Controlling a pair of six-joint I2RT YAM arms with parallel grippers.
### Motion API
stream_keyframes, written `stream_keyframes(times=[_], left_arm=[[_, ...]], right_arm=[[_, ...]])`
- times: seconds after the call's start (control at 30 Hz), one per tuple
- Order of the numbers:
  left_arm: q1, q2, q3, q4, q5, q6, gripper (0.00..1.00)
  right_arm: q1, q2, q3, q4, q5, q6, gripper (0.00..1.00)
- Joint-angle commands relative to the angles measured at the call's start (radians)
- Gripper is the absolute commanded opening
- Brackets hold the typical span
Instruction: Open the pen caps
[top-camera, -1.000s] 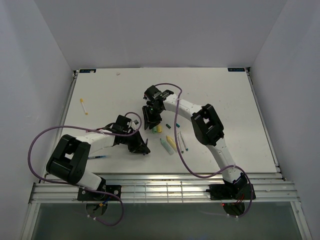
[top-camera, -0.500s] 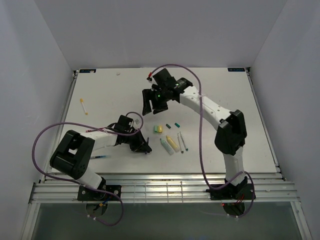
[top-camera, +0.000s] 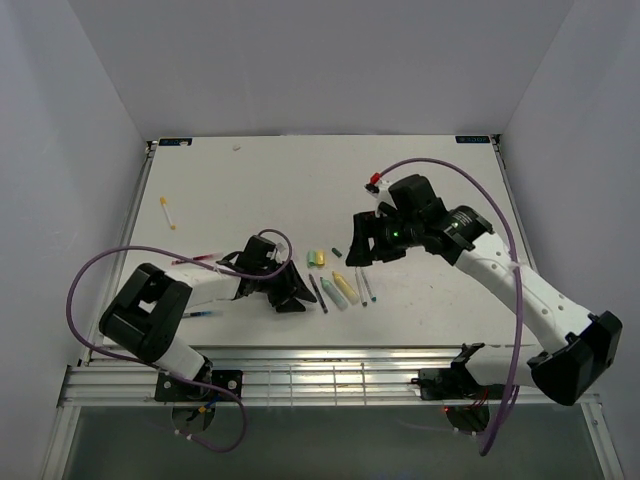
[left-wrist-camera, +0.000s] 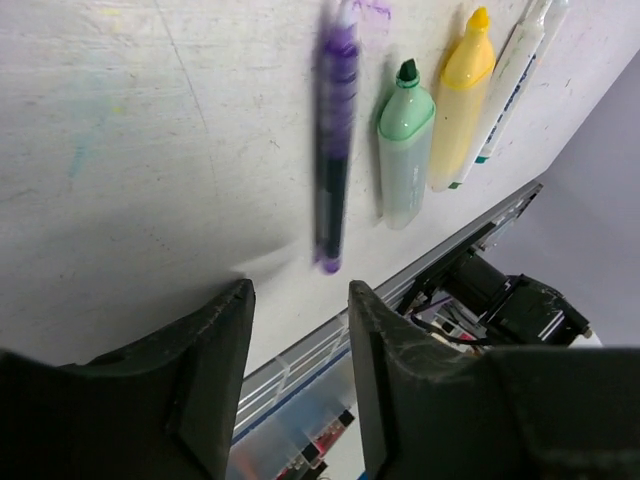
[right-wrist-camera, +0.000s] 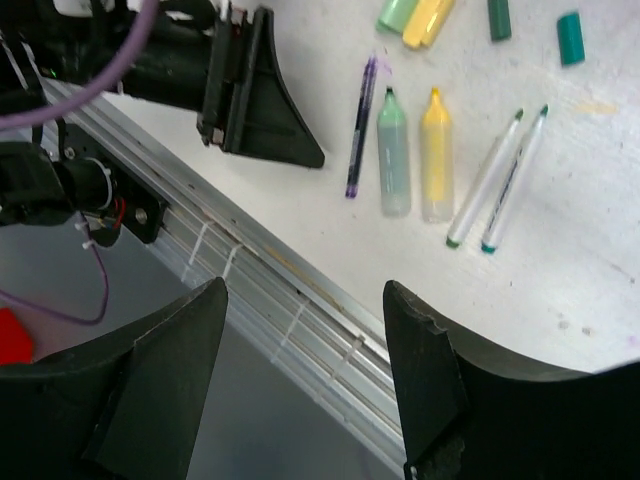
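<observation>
Several pen caps lie loose behind the pens: a pale green cap (right-wrist-camera: 397, 12), a yellow cap (right-wrist-camera: 428, 20), a dark teal cap (right-wrist-camera: 498, 18) and a teal cap (right-wrist-camera: 570, 38). A purple pen (left-wrist-camera: 335, 140) lies on the table, blurred, just ahead of my left gripper (left-wrist-camera: 298, 300), which is open with nothing between its fingers. Beside it lie a green highlighter (left-wrist-camera: 405, 145), a yellow highlighter (left-wrist-camera: 462, 95) and two white pens (right-wrist-camera: 485, 180). My right gripper (right-wrist-camera: 303, 290) hangs open and empty above the middle of the table, just behind the pens (top-camera: 358, 250).
A yellow pen (top-camera: 167, 212) lies far left on the white table (top-camera: 450, 200). A blue pen (top-camera: 200, 314) lies under the left arm. A metal rail (top-camera: 330, 375) runs along the front edge. White walls enclose the sides and back.
My left gripper has opened and the purple pen now lies on the table in front of it. The right arm has swung from the back centre to the right, its gripper opened.
</observation>
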Motion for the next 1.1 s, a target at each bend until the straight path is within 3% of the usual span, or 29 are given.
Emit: stream_keyframes(times=[0.0,0.2,0.33,0.5,0.63,0.83,1.07], left_arm=[[-0.022,-0.036,-0.015,-0.097,-0.127,-0.028,0.57],[-0.028,-0.131,0.034,-0.270,-0.218,0.008,0.62],[-0.027,-0.300,0.099,-0.440,-0.325,0.022,0.64],[0.057,-0.402,0.314,-0.669,-0.479,0.120,0.68],[0.235,-0.366,0.482,-0.790,-0.509,0.272,0.69],[0.433,-0.205,0.710,-0.844,-0.715,0.441,0.69],[0.586,-0.088,0.690,-0.674,-0.799,0.504,0.69]], right_arm=[[-0.005,-0.137,-0.090,0.001,-0.008,0.012,0.70],[-0.008,-0.225,-0.151,0.000,-0.043,0.015,0.70],[-0.008,-0.245,-0.142,0.012,-0.052,0.011,0.70],[-0.011,-0.222,-0.127,0.003,-0.111,0.003,0.70],[-0.011,-0.223,-0.130,0.001,-0.160,-0.005,0.70],[-0.011,-0.254,-0.202,-0.008,-0.232,0.012,0.70],[-0.011,-0.173,-0.156,-0.067,-0.260,-0.043,0.70]])
